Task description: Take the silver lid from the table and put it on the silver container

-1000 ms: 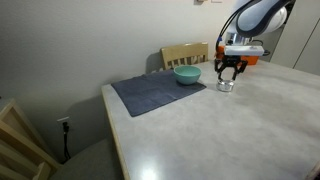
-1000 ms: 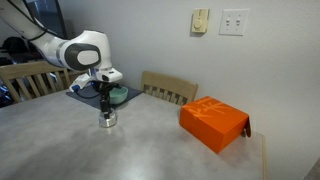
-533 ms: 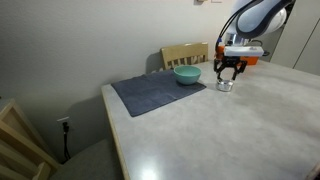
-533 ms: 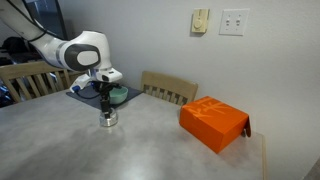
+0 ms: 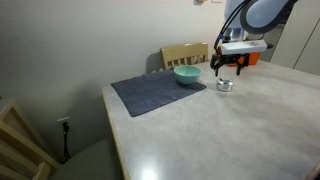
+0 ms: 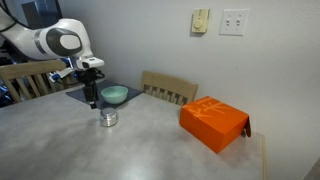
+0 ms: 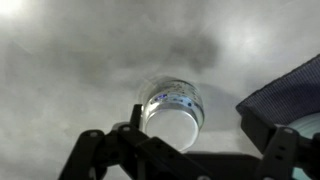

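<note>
The silver container (image 5: pixel 225 86) (image 6: pixel 108 119) stands on the grey table beside the dark mat. In the wrist view the silver lid (image 7: pixel 168 123) lies flat over the container (image 7: pixel 174 97), seen from above. My gripper (image 5: pixel 228 68) (image 6: pixel 90 99) (image 7: pixel 190 113) hangs above the container, clear of it. It is open, with one dark finger on each side of the container in the wrist view and nothing between them.
A teal bowl (image 5: pixel 187 74) (image 6: pixel 115 95) sits on the dark mat (image 5: pixel 155 93) close to the container. An orange box (image 6: pixel 213 122) lies further along the table. Wooden chairs (image 5: pixel 185 54) (image 6: pixel 170 90) stand at the table's edge by the wall.
The gripper was partly open low on top of the container; it has opened wider, let go of the lid and risen away from it.
</note>
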Available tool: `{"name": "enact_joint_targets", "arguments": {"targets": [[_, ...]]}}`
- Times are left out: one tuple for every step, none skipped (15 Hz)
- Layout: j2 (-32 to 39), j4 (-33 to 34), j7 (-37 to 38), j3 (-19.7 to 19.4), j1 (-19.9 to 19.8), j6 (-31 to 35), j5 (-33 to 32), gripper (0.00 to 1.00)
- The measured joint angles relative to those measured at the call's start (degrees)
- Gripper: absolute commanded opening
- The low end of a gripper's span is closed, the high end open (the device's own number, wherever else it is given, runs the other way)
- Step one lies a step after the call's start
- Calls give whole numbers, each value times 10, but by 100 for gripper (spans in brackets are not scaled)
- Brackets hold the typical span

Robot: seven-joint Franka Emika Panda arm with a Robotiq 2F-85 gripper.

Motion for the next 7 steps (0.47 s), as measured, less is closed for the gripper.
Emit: {"name": "enact_joint_targets", "arguments": {"targets": [[-16, -9, 24, 1, 14, -9, -18, 100], [-32, -17, 46, 4, 25, -18, -32, 100], [-48, -24, 58, 13, 31, -28, -34, 100], [-61, -30, 58, 28, 30, -34, -23, 100], [-72, -35, 58, 42, 28, -39, -15, 100], [-78, -39, 58, 48, 28, -42, -12, 100], [-81, -41, 58, 50, 27, -43, -11, 100]]}}
